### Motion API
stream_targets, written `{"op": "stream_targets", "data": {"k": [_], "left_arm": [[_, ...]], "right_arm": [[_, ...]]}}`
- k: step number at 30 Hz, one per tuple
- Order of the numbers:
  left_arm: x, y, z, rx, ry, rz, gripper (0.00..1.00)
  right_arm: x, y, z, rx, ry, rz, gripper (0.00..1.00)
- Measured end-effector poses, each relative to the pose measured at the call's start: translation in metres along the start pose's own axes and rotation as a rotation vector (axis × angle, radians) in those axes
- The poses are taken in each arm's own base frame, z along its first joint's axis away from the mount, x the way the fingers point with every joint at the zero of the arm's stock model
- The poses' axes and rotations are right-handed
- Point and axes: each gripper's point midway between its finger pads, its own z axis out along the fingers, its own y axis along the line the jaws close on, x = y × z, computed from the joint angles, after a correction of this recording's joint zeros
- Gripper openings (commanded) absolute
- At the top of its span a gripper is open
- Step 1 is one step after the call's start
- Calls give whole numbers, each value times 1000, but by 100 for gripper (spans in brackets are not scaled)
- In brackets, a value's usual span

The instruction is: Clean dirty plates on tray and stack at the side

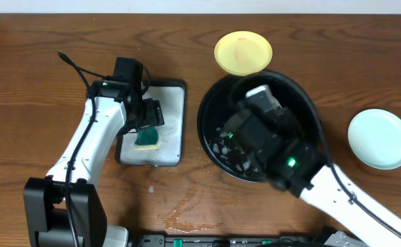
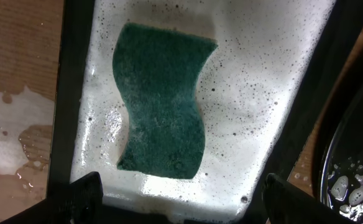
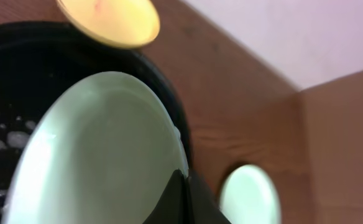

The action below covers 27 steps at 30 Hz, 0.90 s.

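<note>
Black-rimmed tray (image 1: 174,123) sits left of centre on the table (image 1: 42,41), filled with white suds. Green sponge (image 2: 163,102) lies flat in it. Foam puddle (image 2: 7,140) on the wood just outside the tray's edge. Black tray (image 1: 211,137) just right of it, flecks of foam on its floor; the right arm covers most of it from above.

Yellow plate (image 1: 243,53) at the far rim of the black tray, touching or overlapping it; small red smear on top. Second mint plate (image 1: 380,139) alone on bare wood, well right of the black tray.

Left gripper (image 2: 184,199) hangs over the sponge, fingers (image 2: 85,193) spread wide, touching nothing.

Right gripper (image 3: 183,194) is over the black tray, fingers closed narrow on the rim of the held mint plate (image 3: 101,149), which is tilted and looks clean on its face.
</note>
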Motion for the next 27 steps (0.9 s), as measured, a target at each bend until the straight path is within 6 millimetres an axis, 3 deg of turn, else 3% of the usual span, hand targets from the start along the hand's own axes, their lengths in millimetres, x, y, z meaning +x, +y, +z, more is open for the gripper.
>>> {"op": "stream_targets", "data": {"k": [7,15,16,18,21,27], "left_arm": [[0,0,0,0,0,0,83],[0,0,0,0,0,0,82],[0,0,0,0,0,0,82],[0,0,0,0,0,0,82],[0,0,0,0,0,0,82],[0,0,0,0,0,0,83]], "right_arm": [[31,-4,47,-191,203,194,1],[88,17,98,-442,503,352,1],[92,18,103,-469,524,367,10],[99,18,110,-520,546,409,38],[102,5,117,-577,541,499,47],[129,-27,131,-605,586,623,47]]}}
